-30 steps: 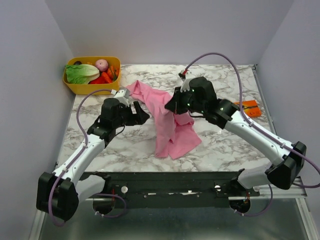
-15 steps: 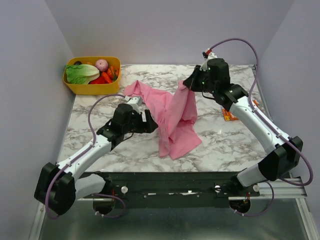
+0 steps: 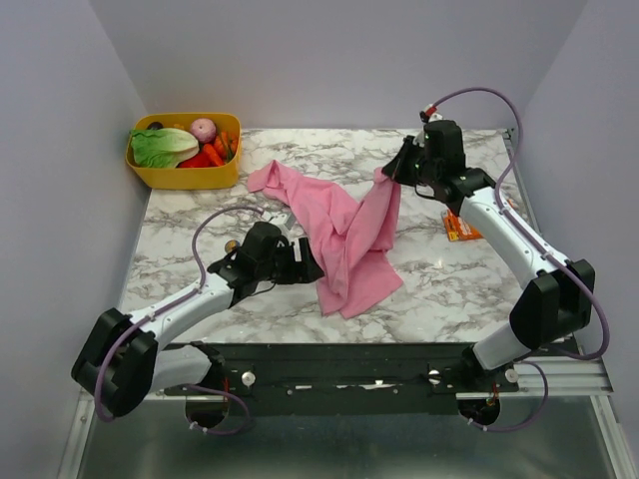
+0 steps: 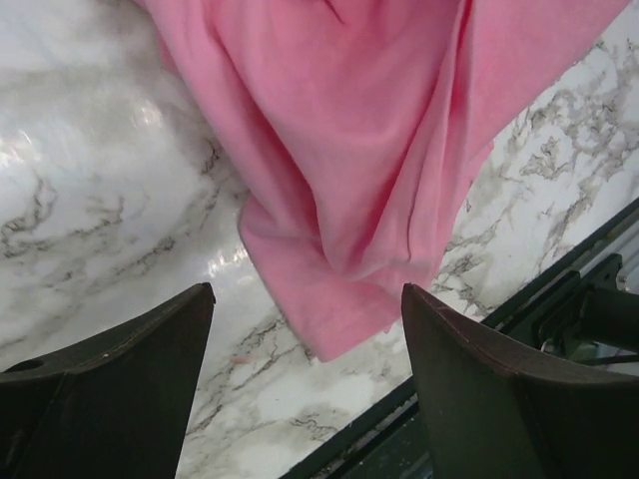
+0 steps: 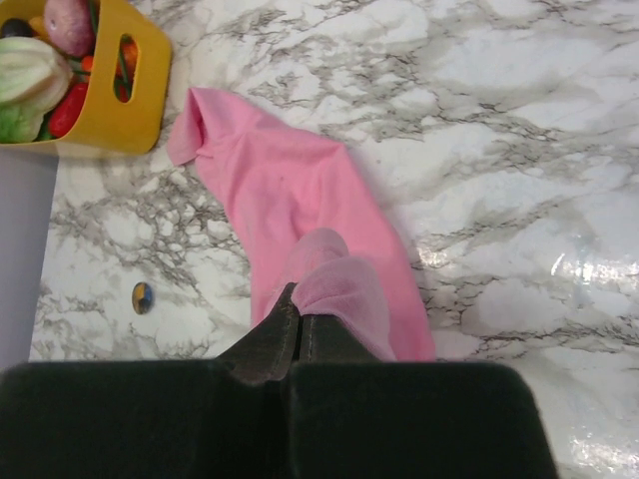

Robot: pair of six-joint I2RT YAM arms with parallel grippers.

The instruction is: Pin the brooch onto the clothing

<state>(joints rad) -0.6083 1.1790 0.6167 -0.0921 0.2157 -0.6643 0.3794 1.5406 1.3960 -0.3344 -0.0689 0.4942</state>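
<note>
Clothing [image 3: 344, 235], a pink T-shirt, lies crumpled mid-table and is the reference for all that follows. Enclosure: plain pale lilac walls behind it and to either side. Surface: white marble table [image 3: 449, 289] with grey veining, glossy, carrying every item. Right arm: reaches from the near right corner to the clothing's far right edge; right gripper [image 3: 384, 175] is raised, its jaws pressed together on a pinched fold of the clothing, which hangs from it to the table. Left arm: stretched low from the near left; left gripper [image 4: 308, 294] faces the clothing's near left hem with fingers spread wide, gripping nothing. Yellow basket [image 3: 185, 178] of vegetables: far left behind the clothing. Orange packet [image 3: 461, 228]: right of it, partly under the right arm. Brooch [image 5: 143, 297]: small round disc on bare marble left of the clothing, apart from it.
</note>
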